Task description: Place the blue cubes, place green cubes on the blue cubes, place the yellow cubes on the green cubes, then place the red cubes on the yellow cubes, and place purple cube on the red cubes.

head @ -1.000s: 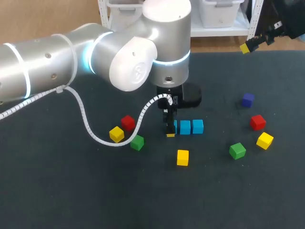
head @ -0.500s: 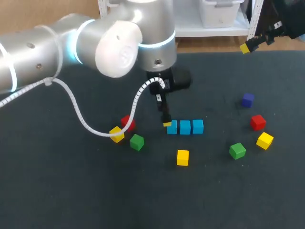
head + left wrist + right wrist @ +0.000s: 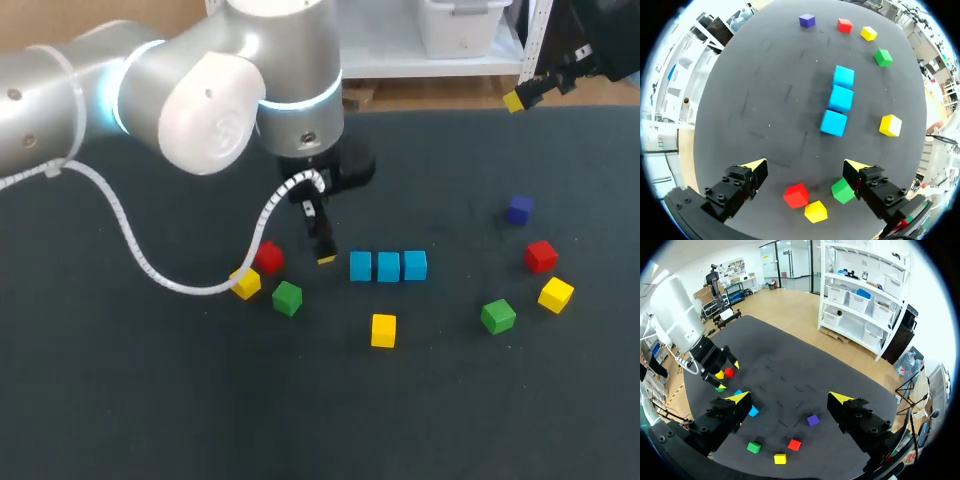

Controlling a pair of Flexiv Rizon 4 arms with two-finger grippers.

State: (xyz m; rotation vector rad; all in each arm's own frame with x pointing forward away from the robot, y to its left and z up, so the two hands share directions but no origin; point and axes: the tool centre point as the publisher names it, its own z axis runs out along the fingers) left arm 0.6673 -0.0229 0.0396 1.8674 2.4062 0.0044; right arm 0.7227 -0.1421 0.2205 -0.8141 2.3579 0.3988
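- We judge the first step done. Three blue cubes [image 3: 388, 266] lie in a close row on the counter [image 3: 150, 400], side by side, with nothing on top of them.
- Nothing else is stacked yet, and every other cube still lies loose on the counter.
- The near green cube [image 3: 287, 298] sits to the left of the row, just beside a yellow cube [image 3: 245, 283] and a red cube [image 3: 268, 257].
- The far green cube [image 3: 498, 316] lies well apart on the right, near a second yellow cube [image 3: 556, 294] and a second red cube [image 3: 541, 255].
- A third yellow cube [image 3: 383, 330] sits alone in front of the row, and the purple cube [image 3: 519, 209] sits off at the right rear.
- Our left fingers [image 3: 324, 250] hang over the counter between the blue row and the left-hand cluster. In their wrist view they are spread wide with nothing between them.
- Our right fingers [image 3: 515, 100] are raised by the counter's far right edge, also spread and empty.
- By our reckoning four layers remain: green, yellow, red, then purple. Green comes next, and the near green cube looks the handiest for the left arm.
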